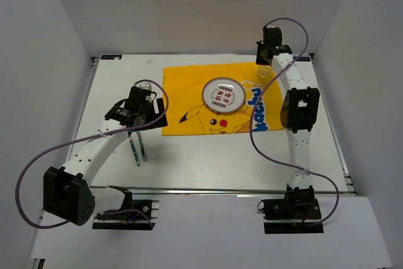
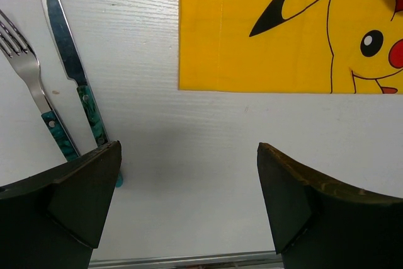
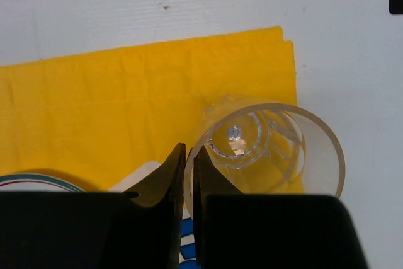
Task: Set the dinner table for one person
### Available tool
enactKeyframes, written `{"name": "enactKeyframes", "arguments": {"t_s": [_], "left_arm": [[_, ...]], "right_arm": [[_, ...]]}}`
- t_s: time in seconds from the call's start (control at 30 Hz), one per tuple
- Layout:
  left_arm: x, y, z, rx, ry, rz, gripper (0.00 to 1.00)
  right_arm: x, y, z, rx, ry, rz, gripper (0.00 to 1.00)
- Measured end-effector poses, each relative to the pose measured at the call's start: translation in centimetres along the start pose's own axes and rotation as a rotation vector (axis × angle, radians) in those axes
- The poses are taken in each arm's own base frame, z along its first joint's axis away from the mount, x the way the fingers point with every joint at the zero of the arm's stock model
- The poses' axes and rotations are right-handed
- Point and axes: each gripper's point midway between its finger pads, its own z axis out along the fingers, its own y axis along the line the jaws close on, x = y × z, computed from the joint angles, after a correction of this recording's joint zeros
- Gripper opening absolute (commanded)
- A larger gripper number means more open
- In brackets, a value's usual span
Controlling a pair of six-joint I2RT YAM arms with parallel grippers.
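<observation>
At the near edge of the top view, both arm bases are mounted just beyond the dinner table (image 1: 208, 165), a white tabletop that fills the workspace and carries every item listed below.

The left gripper (image 2: 189, 149) hangs above the left half of the table. Its fingers are spread wide apart with only bare tabletop between them.

Just to its left, a fork (image 2: 28, 74) and a knife (image 2: 63, 48) lie flat on the table, side by side without touching. The fork is on the outer side, and both green handles point toward the near edge.

To the right of the cutlery, a yellow cloth (image 1: 189, 86) is spread flat across the middle of the table.

A round plate (image 1: 223, 96) sits on the cloth, near its centre.

At the far right corner of the cloth, a clear glass (image 3: 271, 149) stands upright. The right gripper (image 3: 189, 155) is positioned at the rim. Its fingers are drawn almost together, pinching the glass wall on the side facing the plate.
</observation>
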Motion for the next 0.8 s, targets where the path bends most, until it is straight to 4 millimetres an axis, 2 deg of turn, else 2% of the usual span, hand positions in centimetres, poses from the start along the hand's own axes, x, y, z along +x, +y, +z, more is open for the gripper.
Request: {"name": "enactKeyframes", "arguments": {"t_s": [0.33, 0.5, 0.67, 0.73, 0.8], "left_arm": [[0.1, -0.5, 0.0, 0.029, 0.006, 0.01, 0.98], [0.2, -0.7, 0.0, 0.041, 0.012, 0.013, 0.98], [0.6, -0.6, 0.2, 0.044, 0.023, 0.016, 0.98], [0.6, -0.7, 0.2, 0.046, 0.022, 0.017, 0.98], [0.6, -0.7, 0.2, 0.047, 0.023, 0.018, 0.98]], "right_arm": [[-1.7, 1.5, 1.1, -0.032, -0.086, -0.049, 0.0], [-1.4, 1.9, 1.8, -0.037, -0.088, -0.064, 0.0], [0.1, 2.2, 3.2, -0.033, -0.062, -0.081, 0.0], [0.1, 2.2, 3.3, -0.022, -0.068, -0.086, 0.06], [0.0, 2.4, 3.3, -0.019, -0.074, -0.088, 0.41]]}}
